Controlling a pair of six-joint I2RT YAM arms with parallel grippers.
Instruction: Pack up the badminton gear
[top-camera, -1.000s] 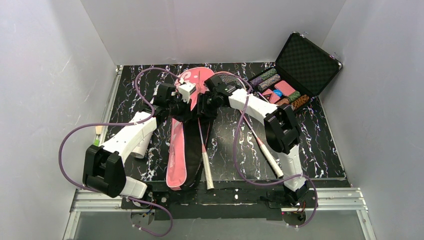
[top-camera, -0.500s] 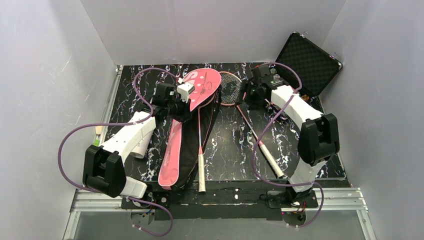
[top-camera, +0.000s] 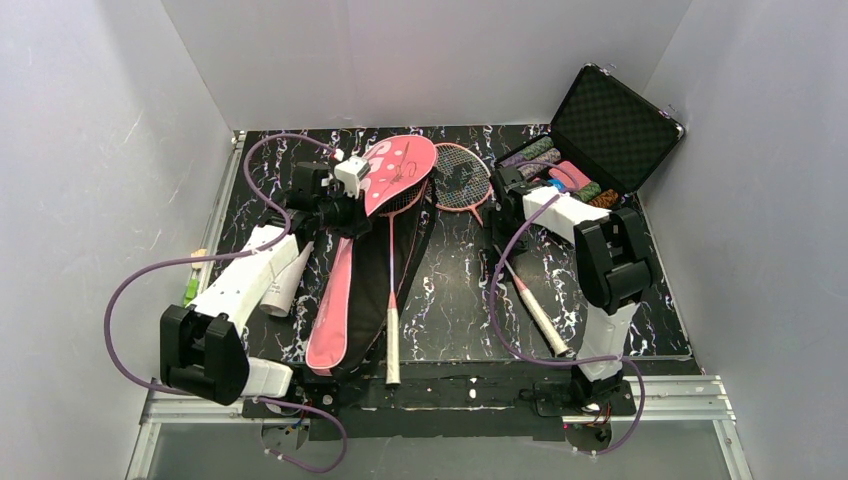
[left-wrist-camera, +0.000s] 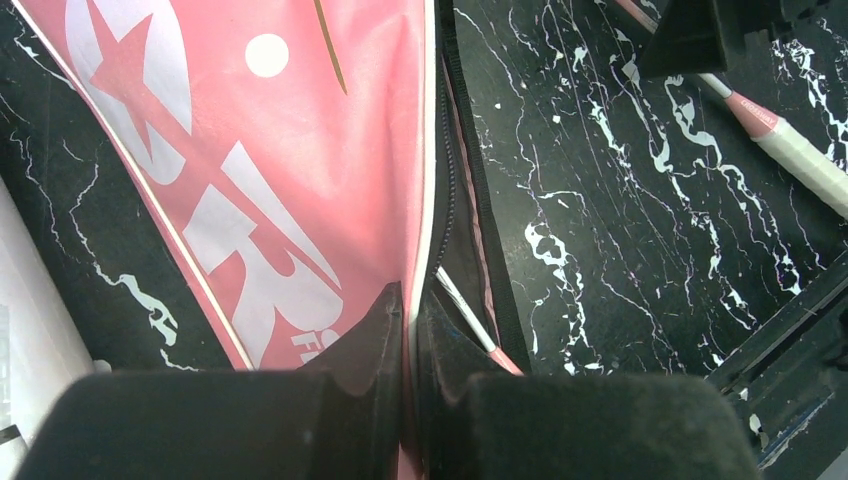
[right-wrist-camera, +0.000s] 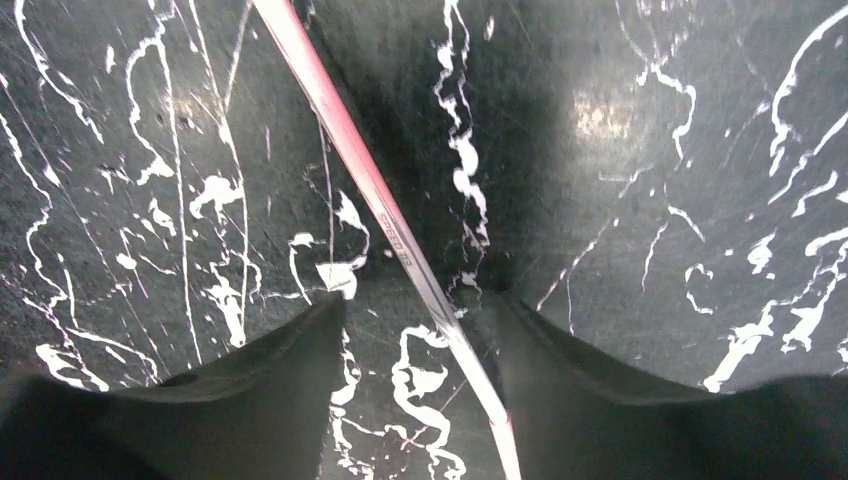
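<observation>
The pink racket bag (top-camera: 345, 290) lies lengthwise left of centre, its flap (top-camera: 400, 165) lifted. My left gripper (top-camera: 347, 212) is shut on the flap's edge; in the left wrist view the gripper (left-wrist-camera: 408, 295) pinches the pink fabric (left-wrist-camera: 250, 150). One racket lies in the bag, its white handle (top-camera: 393, 345) sticking out at the near end. A second racket lies on the table with its head (top-camera: 462, 178) far and its handle (top-camera: 540, 318) near. My right gripper (top-camera: 503, 208) stands open, low over its shaft (right-wrist-camera: 400, 240), which runs between the fingers. A white tube (top-camera: 285, 285) lies under the left arm.
An open black case (top-camera: 615, 120) with patterned chip rolls (top-camera: 560, 175) stands at the back right, close to the right arm. A small green object (top-camera: 192, 288) lies at the table's left edge. White walls close the table in on three sides.
My right gripper left the bag, swung right toward the case, then came down over the second racket's shaft. My left gripper drew the bag flap leftward, and the bag shifted with it.
</observation>
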